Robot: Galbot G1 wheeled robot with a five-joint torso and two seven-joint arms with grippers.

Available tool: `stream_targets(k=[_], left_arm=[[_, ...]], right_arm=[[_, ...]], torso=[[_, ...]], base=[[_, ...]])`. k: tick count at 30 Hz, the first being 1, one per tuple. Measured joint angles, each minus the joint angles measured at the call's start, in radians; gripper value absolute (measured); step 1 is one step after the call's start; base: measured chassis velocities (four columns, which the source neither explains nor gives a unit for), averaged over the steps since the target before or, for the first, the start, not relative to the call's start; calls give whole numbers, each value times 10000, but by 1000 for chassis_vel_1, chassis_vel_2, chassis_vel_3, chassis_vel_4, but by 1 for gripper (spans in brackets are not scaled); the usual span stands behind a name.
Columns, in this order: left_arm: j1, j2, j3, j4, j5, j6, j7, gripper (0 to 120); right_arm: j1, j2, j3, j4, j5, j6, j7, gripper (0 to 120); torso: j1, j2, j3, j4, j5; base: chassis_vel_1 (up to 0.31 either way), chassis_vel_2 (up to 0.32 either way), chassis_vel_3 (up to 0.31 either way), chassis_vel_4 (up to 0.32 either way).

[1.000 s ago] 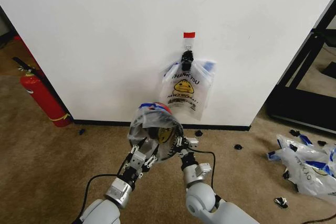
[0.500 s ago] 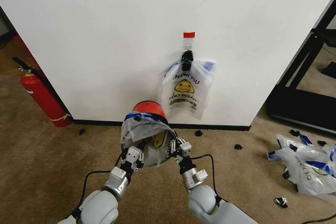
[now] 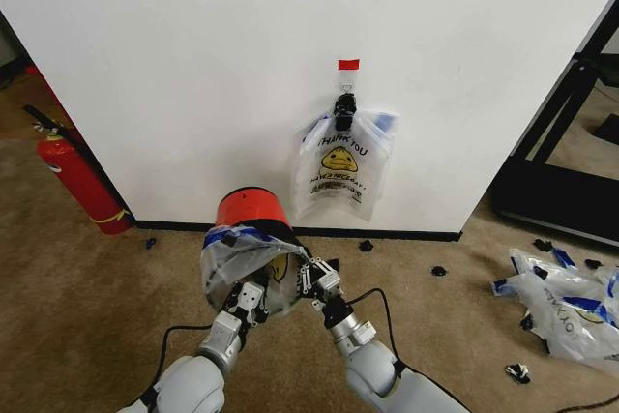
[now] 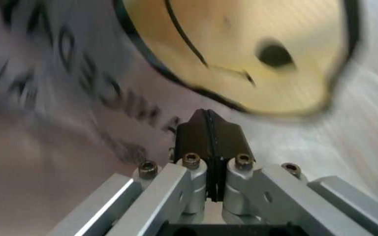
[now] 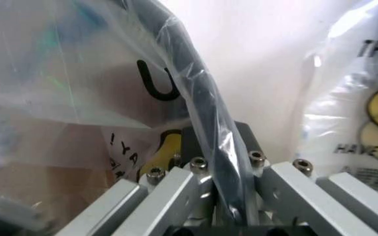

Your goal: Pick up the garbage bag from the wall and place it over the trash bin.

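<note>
Translucent white plastic is stretching between the two grippers low in the head view: the garbage bag point(image 3: 242, 268), printed with a yellow smiley face, is being held open just in front of the wall point(image 3: 193, 65). The left gripper point(image 3: 250, 295) is shut against the bag's film; in the left wrist view its black fingertips point(image 4: 208, 140) are pressed together, with the bag's smiley print point(image 4: 241, 54) lying against them. The right gripper point(image 3: 314, 282) is pinching one side of the bag's mouth, and in the right wrist view a twisted strip of the bag's film point(image 5: 205, 123) is running down between its fingers point(image 5: 248, 140). The trash bin point(image 3: 250, 212) is showing its red base above the bag's blue-tinted rim, tilted toward the camera, with the bag draping over its nearer part. A second identical bag point(image 3: 340, 166) is hanging from the black clip point(image 3: 344, 106) on the wall, below the red tape strip point(image 3: 348, 64). A red fire extinguisher point(image 3: 79, 181) is standing at the wall's left end. More bags point(image 3: 566, 302) are lying on the brown carpet point(image 3: 77, 316) to the right.
</note>
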Motion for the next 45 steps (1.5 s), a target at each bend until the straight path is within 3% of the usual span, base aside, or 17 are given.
stream_targets(k=[15,24,33,38,45], left_arm=[[-1110,-211,76,1199,-164,-333,-921,0],[-1471,-438,174,1090,-481,-955,-962,0],[-1351,-600,377,818,-497,-995,-792,0],[-1917,-1195,551,1996,-311,-1261,-710,0],[-2221,-1239,465,2478,-80,-1228,-857,0]], right_arm=[[-326,-244,15,165,320,88,-594,0],[-365,-251,-178,94,864,29,-840,0],[-367,-174,-332,1,1098,22,-850,0],[-457,-68,-420,107,1163,35,-835,0],[-609,-170,-330,214,1043,130,-979,0]], torso=[[0,0,0,0,0],[0,0,0,-1,1],[0,0,0,1,2],[0,0,0,-1,1],[0,0,0,-1,0]], base=[[0,0,0,0],[0,0,0,0],[0,0,0,0],[0,0,0,0],[0,0,0,0]])
